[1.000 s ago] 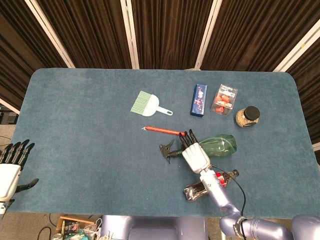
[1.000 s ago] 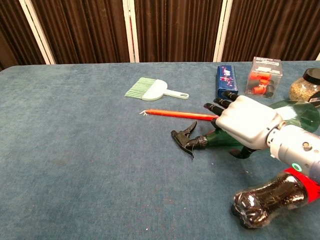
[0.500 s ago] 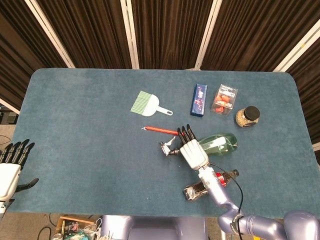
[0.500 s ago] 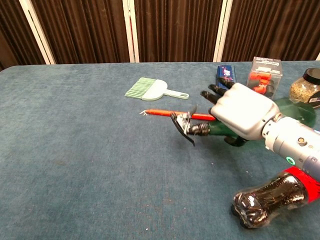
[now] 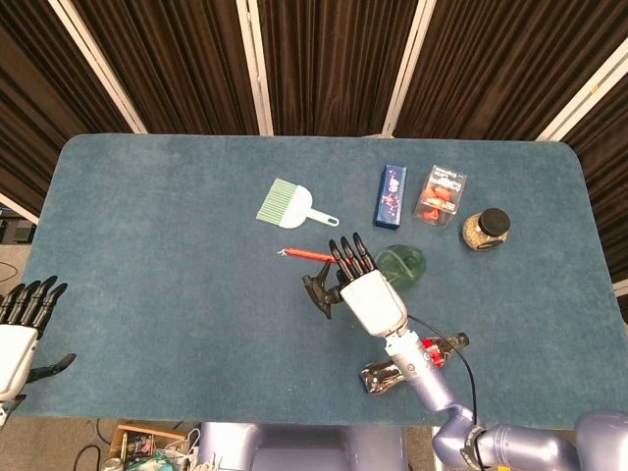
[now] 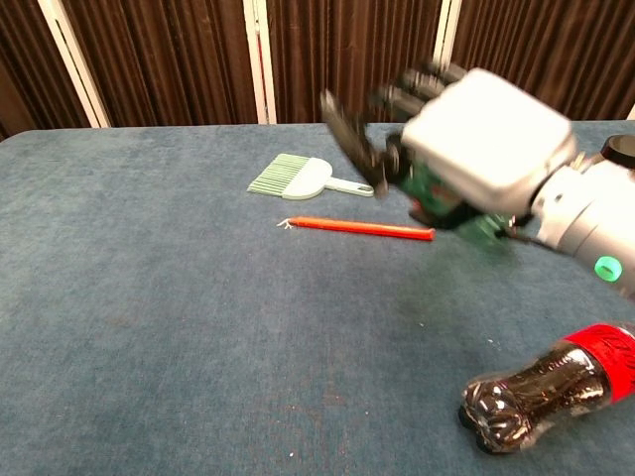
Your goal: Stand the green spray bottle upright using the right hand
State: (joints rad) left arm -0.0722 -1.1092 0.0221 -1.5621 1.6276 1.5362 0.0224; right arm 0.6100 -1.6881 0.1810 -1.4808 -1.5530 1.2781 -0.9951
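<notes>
The blue-carpeted table (image 5: 147, 245) carries everything. Above its near-centre the right hand (image 5: 371, 299) grips the green spray bottle (image 5: 400, 263) around the neck end, fingers wrapped over it, and holds it clear of the cloth. In the chest view the bottle (image 6: 437, 193) hangs in the air, tilted, with its black trigger head (image 6: 352, 134) pointing up and to the left. The head view shows the rounded green base turned away from the hand. By my reading the step in hand is the lift and turn: the bottle is off the table but not yet vertical or set down.

The next move calls for rotating the wrist until the base faces down, then lowering it onto bare cloth, away from the cola bottle (image 5: 397, 371) lying near the forearm and the red pen (image 5: 309, 255) just beside the hand. Further back lie a green hand brush (image 5: 292, 206), a blue box (image 5: 392, 196), a clear packet (image 5: 443, 192) and a black-lidded jar (image 5: 487, 229).

The left hand (image 5: 22, 324) sits at the table's near left edge, fingers extended together, holding nothing.
</notes>
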